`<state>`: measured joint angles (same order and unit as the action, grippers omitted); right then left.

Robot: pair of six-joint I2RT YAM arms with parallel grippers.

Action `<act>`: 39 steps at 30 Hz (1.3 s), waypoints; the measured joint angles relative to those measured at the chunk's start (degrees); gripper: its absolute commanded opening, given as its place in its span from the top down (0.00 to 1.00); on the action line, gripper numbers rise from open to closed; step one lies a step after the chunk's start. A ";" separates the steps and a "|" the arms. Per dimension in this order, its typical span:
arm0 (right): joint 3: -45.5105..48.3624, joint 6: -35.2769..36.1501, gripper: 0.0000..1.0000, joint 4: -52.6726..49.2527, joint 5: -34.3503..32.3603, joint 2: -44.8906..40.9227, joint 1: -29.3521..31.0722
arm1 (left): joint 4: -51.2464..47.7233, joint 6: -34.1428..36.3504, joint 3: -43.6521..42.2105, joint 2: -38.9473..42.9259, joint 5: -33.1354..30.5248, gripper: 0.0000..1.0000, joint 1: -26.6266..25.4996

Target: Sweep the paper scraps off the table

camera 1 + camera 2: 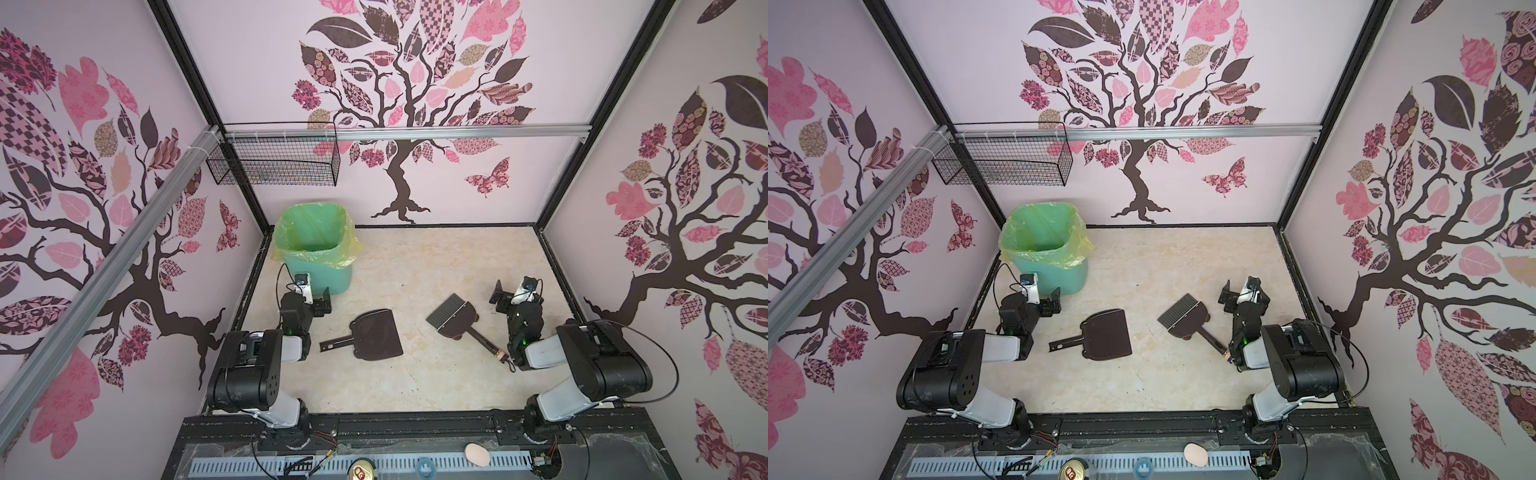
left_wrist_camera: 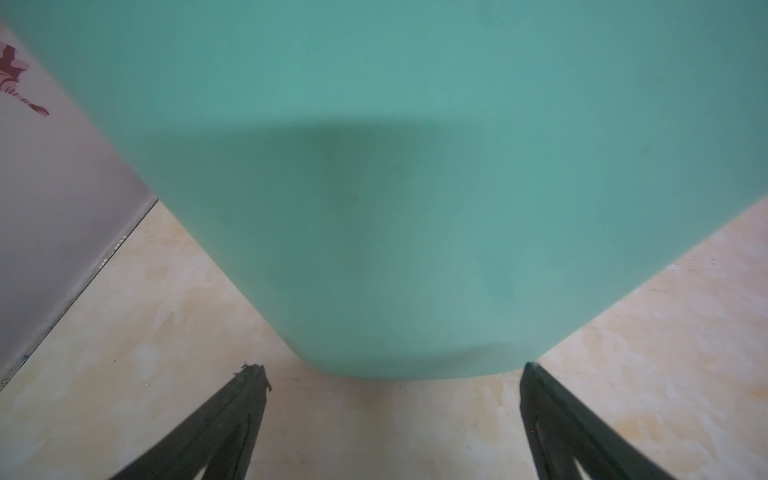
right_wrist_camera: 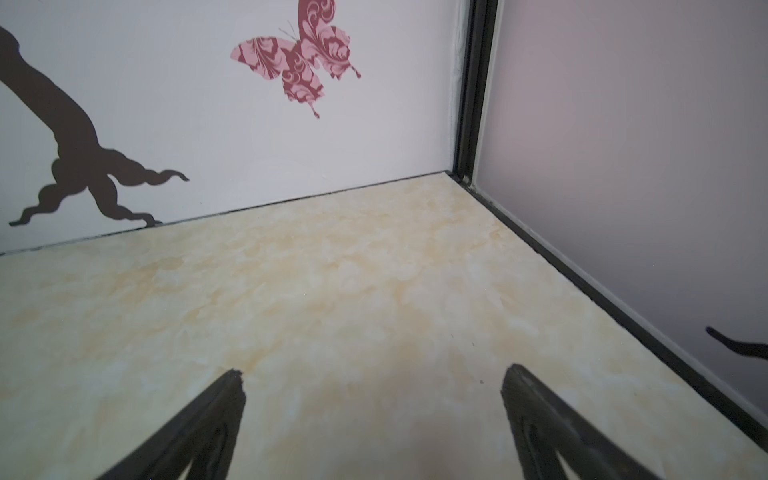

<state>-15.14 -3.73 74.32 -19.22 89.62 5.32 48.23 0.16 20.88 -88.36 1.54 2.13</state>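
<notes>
No paper scraps show in any view; they are out of view. The beige table (image 1: 436, 257) (image 1: 1175, 257) carries a black dustpan (image 1: 376, 334) (image 1: 1106, 334) lying flat at the middle and a dark brush (image 1: 455, 316) (image 1: 1185, 318) to its right. My left gripper (image 1: 325, 301) (image 1: 1054, 302) (image 2: 392, 374) stands open and empty, close to the foot of the teal bin (image 1: 328, 276) (image 1: 1059, 278) (image 2: 374, 166). My right gripper (image 1: 500, 297) (image 1: 1229, 297) (image 3: 372, 376) is open and empty over bare table (image 3: 332, 270), right of the brush.
The bin, lined with a green bag (image 1: 313, 232), stands at the back left corner. A wire basket (image 1: 274, 160) hangs on the back wall above it. Patterned walls close three sides. A black rail (image 1: 415, 424) runs along the front edge.
</notes>
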 measured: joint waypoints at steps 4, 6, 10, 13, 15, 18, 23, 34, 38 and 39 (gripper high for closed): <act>0.17 0.02 0.01 -1.18 -0.31 0.04 0.00 | 0.02 0.00 0.17 0.00 0.00 0.03 0.04; 0.31 0.02 0.01 -2.49 -0.50 0.04 0.00 | 0.00 -0.02 0.17 0.00 0.00 0.03 0.09; 0.31 0.02 0.01 -3.26 -0.55 0.04 0.00 | 0.00 -0.02 0.17 0.00 0.00 0.03 0.09; 0.31 0.02 0.01 -3.32 -0.52 0.04 0.00 | 0.00 -0.02 0.17 0.00 0.00 0.03 0.09; 0.85 0.04 0.01 -2.58 -0.46 0.02 0.00 | 0.00 -0.02 0.17 0.00 0.00 0.03 0.09; 6.16 0.02 0.00 3.21 -0.15 -0.31 0.00 | 0.00 -0.02 0.17 0.00 0.00 0.03 0.09; 13.33 0.42 0.00 12.17 0.98 1.31 0.00 | 0.00 -0.02 0.17 0.00 0.00 0.03 0.09; -0.24 0.07 0.00 0.61 0.44 0.74 0.00 | 0.02 -0.02 0.17 -0.02 0.00 0.03 0.09; 0.20 0.04 0.00 -2.34 0.42 0.76 0.00 | 0.00 -0.02 0.17 -0.02 0.00 0.03 0.09; 0.20 0.04 0.01 -2.60 0.42 0.79 0.00 | 0.02 -0.02 0.17 -0.02 0.00 0.03 0.09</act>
<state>-14.94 -3.68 71.72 -18.81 90.41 5.32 48.25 0.14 21.06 -88.38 1.54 2.22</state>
